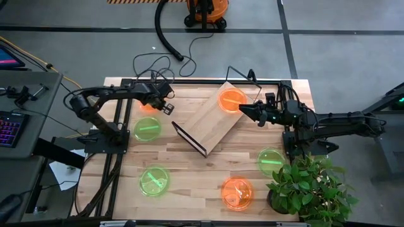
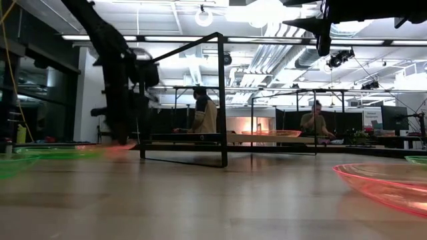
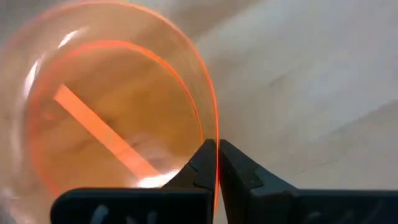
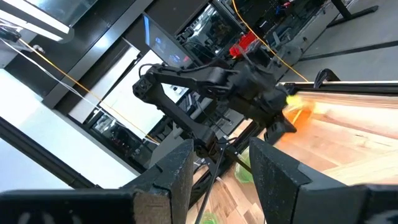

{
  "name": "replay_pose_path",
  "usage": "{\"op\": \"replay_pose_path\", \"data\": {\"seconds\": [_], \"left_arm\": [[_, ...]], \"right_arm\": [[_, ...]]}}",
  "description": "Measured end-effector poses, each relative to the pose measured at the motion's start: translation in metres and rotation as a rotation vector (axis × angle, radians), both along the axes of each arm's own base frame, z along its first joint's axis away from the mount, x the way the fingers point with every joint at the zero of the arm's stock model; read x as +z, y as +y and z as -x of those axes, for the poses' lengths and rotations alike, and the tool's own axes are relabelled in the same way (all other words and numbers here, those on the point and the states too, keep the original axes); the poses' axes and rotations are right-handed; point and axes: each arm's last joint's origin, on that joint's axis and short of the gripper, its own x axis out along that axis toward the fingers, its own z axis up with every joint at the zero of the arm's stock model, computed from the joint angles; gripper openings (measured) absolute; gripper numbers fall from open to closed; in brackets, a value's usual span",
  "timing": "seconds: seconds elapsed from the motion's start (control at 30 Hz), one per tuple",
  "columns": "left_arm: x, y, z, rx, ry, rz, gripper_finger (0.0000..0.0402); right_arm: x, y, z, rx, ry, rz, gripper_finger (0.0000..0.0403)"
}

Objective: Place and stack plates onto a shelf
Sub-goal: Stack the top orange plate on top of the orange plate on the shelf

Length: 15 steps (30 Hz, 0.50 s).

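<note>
My left gripper [image 1: 165, 106] is at the table's far left, shut on an orange plate [image 1: 146, 106], which fills the left half of the left wrist view [image 3: 112, 124]. My right gripper [image 1: 243, 111] hangs open above the shelf [image 1: 208, 120], beside the orange plate [image 1: 232, 99] that lies flat on the shelf's far end. Its fingers [image 4: 217, 171] hold nothing. Two green plates [image 1: 147, 129] [image 1: 153, 180] lie on the table's left. Another green plate [image 1: 270, 159] and an orange plate [image 1: 237, 192] lie on the near right. My left gripper pinches the orange plate's rim [image 3: 215, 163] between its two fingers, one finger [image 3: 199, 168] on the plate's inner side and one outside. The plate reaches away from the fingertips toward the table's left. In the low view the plate [image 2: 110, 147] is low, close to the tabletop.
A potted plant [image 1: 309, 186] stands at the table's near right corner. The shelf's black wire frame [image 2: 220, 100] rises mid-table. Cables [image 1: 151, 63] trail off the far edge. People [image 2: 203, 113] sit in the room beyond. Bare wood lies between the near plates.
</note>
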Motion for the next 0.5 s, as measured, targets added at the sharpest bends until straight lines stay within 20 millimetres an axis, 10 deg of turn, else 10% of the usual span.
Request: {"op": "replay_pose_path", "data": {"seconds": [0.5], "left_arm": [[0.116,-0.01,-0.006,-0.116,-0.315,-0.267,0.0]], "right_arm": [[0.0,0.0,0.0,0.008,-0.001,0.001,0.014]]}}
